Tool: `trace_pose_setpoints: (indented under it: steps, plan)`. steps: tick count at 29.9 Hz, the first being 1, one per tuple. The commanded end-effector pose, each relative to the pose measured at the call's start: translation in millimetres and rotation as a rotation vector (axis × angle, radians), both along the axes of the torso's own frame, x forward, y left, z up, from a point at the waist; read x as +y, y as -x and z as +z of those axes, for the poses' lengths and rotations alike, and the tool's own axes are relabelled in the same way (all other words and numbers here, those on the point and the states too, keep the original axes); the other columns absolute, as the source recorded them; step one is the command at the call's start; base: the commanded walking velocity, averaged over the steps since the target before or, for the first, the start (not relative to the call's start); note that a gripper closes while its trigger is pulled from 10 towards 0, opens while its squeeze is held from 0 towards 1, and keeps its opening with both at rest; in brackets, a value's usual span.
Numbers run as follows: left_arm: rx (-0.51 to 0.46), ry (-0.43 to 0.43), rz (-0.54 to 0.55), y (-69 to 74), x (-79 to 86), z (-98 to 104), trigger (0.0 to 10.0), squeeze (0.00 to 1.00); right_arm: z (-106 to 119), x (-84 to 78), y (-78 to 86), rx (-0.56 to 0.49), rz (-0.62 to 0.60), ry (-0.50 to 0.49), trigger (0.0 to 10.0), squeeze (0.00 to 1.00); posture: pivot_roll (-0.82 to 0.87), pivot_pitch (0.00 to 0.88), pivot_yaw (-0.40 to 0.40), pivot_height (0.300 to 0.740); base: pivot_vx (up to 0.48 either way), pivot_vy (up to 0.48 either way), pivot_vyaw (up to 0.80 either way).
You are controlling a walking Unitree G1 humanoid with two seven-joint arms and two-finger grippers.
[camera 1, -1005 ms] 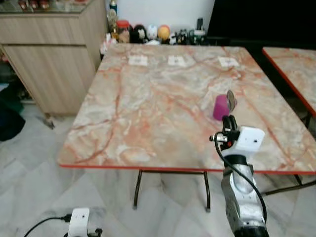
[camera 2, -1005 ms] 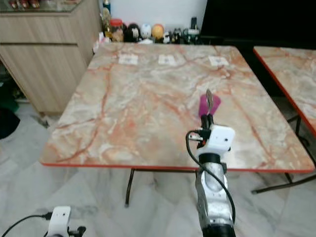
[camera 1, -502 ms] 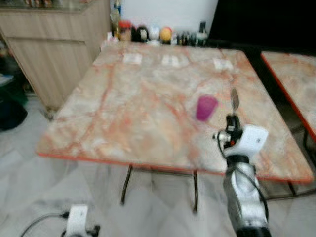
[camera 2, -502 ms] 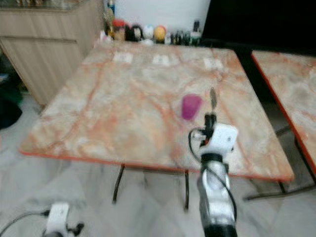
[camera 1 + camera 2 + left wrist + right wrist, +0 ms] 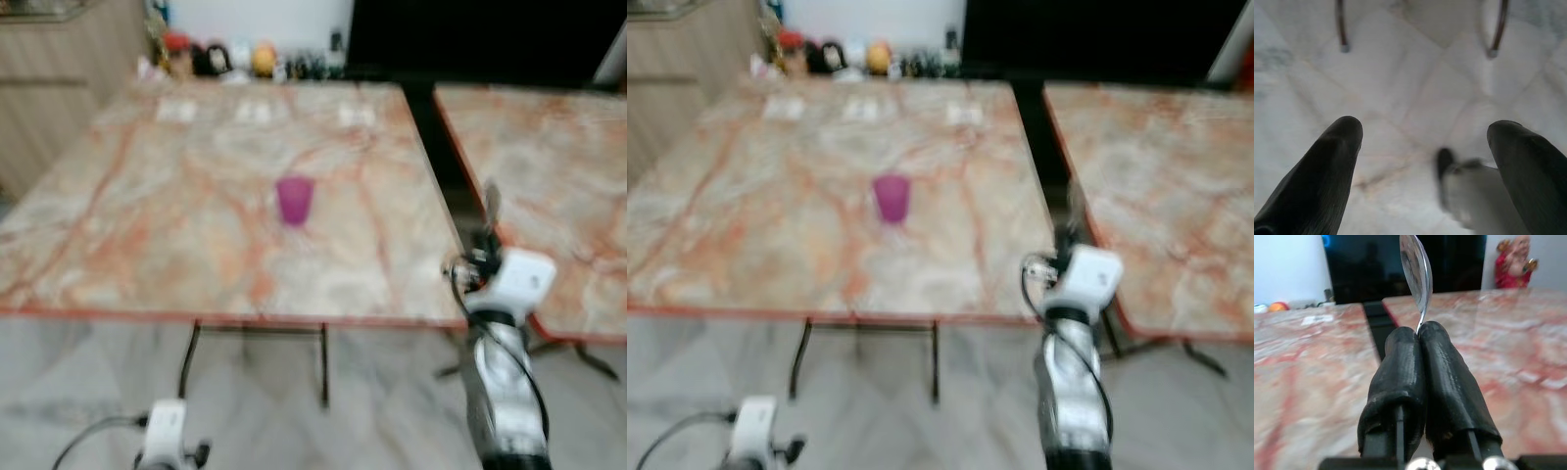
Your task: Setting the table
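- Right gripper (image 5: 1419, 330): black fingers pressed together on slim silver metal spoon (image 5: 1418, 271); long axis upright, bowl uppermost, beside marble-topped table (image 5: 147, 255) edge.
- Left gripper (image 5: 1422, 132): fingers spread wide, low over pale tiled floor (image 5: 1415, 73).
- Small purple plastic cup (image 5: 294, 201): upright, mid-table.

A magenta plastic cup (image 5: 294, 201) stands on a table (image 5: 147, 245) of beige marble veined in orange, edged red. The shiny silver metal spoon (image 5: 1418, 276) rises from the right tool's (image 5: 1418, 335) black fingers. The floor (image 5: 1410, 98) is pale grey-veined marble.
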State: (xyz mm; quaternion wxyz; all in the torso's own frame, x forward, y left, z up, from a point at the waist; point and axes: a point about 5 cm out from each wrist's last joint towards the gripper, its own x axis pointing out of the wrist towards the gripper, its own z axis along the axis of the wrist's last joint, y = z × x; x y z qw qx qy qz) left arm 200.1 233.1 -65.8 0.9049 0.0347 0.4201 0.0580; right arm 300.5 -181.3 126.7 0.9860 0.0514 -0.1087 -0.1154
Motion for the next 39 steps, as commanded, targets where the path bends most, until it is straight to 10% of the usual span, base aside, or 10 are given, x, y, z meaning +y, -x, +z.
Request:
trace_pose_setpoints:
  steps: [1, 39]
  plan:
    - [0.03, -0.021, 0.003, 7.2, 8.0, -2, 10.0, 0.0, 5, 10.6, -3.9, -0.023, 0.027, -0.01, 10.0, 0.0, 0.09, 0.06, -0.033, 0.74, 0.0, -0.48, 0.0]
    - [0.03, -0.018, -0.01, 4.9, 4.4, -2, 10.0, 0.0, 16, -5.8, -9.0, -0.067, -0.021, 0.011, 10.0, 0.0, 0.06, 0.0, -0.023, 0.74, 0.0, -0.48, 0.0]
